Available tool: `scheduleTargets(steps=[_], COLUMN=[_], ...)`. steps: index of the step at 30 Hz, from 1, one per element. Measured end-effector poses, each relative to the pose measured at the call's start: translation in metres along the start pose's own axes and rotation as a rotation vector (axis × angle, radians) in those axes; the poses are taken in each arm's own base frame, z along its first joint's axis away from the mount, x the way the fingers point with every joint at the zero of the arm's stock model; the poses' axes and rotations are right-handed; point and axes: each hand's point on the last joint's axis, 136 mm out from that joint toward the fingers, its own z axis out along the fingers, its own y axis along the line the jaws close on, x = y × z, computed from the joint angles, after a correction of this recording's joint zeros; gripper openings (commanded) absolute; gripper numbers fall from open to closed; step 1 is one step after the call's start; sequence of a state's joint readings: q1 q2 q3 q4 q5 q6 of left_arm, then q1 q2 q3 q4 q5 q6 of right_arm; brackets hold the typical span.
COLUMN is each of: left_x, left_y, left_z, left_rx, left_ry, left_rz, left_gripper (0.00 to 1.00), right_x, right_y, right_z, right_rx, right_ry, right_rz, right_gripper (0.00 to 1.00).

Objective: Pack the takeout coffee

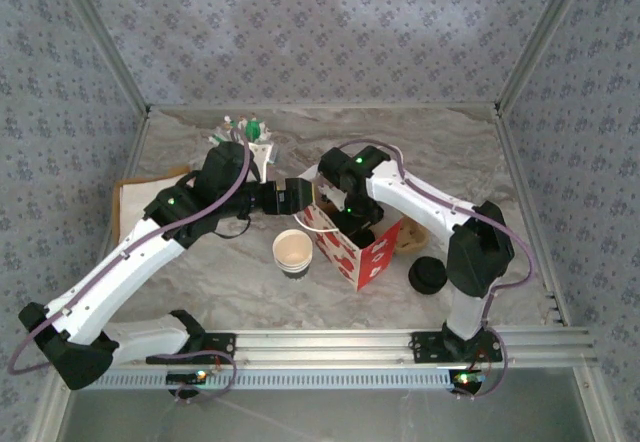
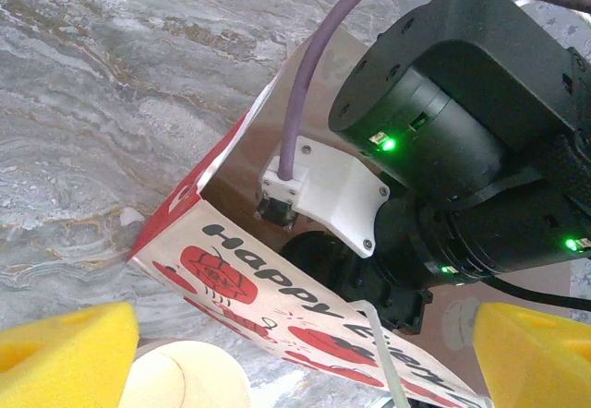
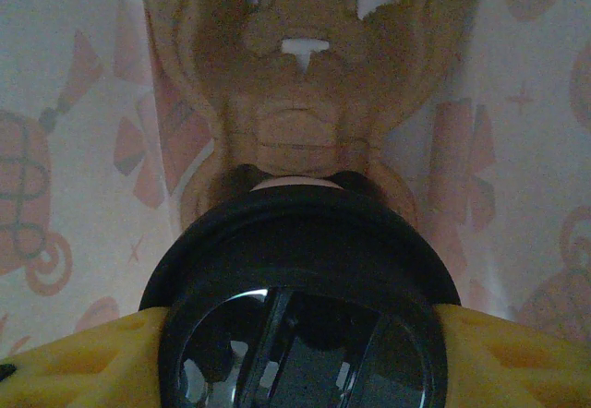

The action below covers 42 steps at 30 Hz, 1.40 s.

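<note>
right gripper (image 3: 297, 371) clamped on the takeout coffee (image 3: 300, 260), held inside the red-and-white paper bag (image 1: 358, 254) above a cardboard carrier (image 3: 297, 103). left gripper (image 2: 300, 366) spread apart at the bag's mouth. judged outstanding: seat the cup, release, withdraw.

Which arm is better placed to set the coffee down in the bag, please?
Right: the right gripper holds the coffee inside the bag; the left gripper is open, outside by its rim.

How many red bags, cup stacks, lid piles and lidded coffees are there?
Red bag: 1
Cup stack: 1
Lid pile: 1
Lidded coffee: 1
Total: 4
</note>
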State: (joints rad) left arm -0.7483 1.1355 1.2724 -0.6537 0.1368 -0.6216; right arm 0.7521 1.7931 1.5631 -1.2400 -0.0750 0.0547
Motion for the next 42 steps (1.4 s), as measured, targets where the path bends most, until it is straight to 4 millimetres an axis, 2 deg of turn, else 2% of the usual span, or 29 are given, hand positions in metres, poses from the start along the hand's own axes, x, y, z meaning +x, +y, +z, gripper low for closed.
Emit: scheduleTargets(steps=[27, 42], left_x=[-0.0017, -0.0023], left_y=[0.0022, 0.003], left_z=[0.0, 0.0], left_rx=[-0.013, -0.017], left_ry=[-0.01, -0.013], left_rz=[0.0, 0.0], left_gripper=[0.95, 0.95], right_x=[-0.0004, 0.0], right_y=[0.0041, 0.0056], right_z=[-0.0012, -0.001], right_rx=[0.033, 0.051], right_ry=[-0.015, -0.017], right_rz=[-0.01, -0.01], right_gripper=[0.67, 0.77])
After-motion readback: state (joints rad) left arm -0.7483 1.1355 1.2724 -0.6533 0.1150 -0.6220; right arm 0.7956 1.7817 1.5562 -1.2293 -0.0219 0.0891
